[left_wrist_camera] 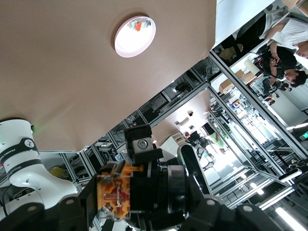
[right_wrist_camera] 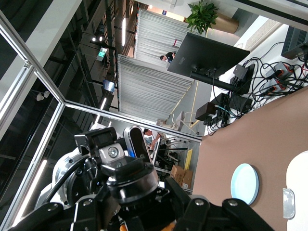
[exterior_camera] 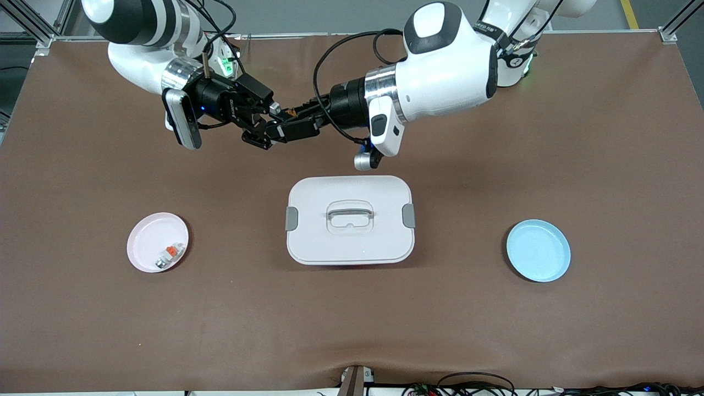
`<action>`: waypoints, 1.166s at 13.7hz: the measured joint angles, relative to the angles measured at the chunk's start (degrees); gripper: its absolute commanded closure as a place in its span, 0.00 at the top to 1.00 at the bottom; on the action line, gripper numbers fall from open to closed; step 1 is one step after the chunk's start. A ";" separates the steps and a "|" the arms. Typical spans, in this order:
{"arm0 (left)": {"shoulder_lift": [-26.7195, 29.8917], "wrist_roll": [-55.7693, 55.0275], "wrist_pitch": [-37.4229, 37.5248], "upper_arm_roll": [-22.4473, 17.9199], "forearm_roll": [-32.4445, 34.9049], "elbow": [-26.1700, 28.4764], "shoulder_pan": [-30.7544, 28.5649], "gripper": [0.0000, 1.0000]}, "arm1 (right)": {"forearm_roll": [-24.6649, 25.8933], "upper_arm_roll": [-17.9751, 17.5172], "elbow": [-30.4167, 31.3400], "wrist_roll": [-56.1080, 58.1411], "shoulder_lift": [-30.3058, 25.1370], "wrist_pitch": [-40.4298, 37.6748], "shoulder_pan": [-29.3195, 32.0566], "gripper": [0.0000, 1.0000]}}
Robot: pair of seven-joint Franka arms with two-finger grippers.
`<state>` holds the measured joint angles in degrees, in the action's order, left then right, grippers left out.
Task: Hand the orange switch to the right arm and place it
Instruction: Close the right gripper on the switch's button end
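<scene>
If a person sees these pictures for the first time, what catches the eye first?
The left gripper and the right gripper meet tip to tip in the air, above the table. Nearer the front camera lies a closed white box, between a pink plate and a blue plate.

Brown table [exterior_camera: 605,137], white box [exterior_camera: 350,242] with grey clips. Pink plate [exterior_camera: 144,242] here, pale blue plate [exterior_camera: 538,251] there, white arms banded black.

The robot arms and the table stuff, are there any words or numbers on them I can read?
"FRANKA": black letters on the white arm in the left wrist view; the smaller words beside it are too small to read.
White container: no words.
Pink plate: no words.
Blue plate: no words.
</scene>
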<state>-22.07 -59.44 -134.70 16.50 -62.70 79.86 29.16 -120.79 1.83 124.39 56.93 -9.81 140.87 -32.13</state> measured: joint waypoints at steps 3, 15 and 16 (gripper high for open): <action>0.00 0.00 0.00 -0.01 0.00 0.02 0.00 0.22 | 0.00 0.00 0.00 0.00 0.02 -0.01 0.00 0.00; 0.01 0.63 0.11 -0.07 0.09 0.08 -0.04 0.92 | 0.00 0.02 0.02 -0.08 0.41 0.00 -0.01 0.00; 0.00 0.65 0.11 -0.07 0.09 0.08 -0.04 1.00 | 0.00 0.03 0.02 -0.09 0.52 0.04 -0.01 0.00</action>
<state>-22.07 -58.78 -134.59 16.42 -62.61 79.94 29.12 -120.80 1.86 124.41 56.84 -9.29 140.91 -32.14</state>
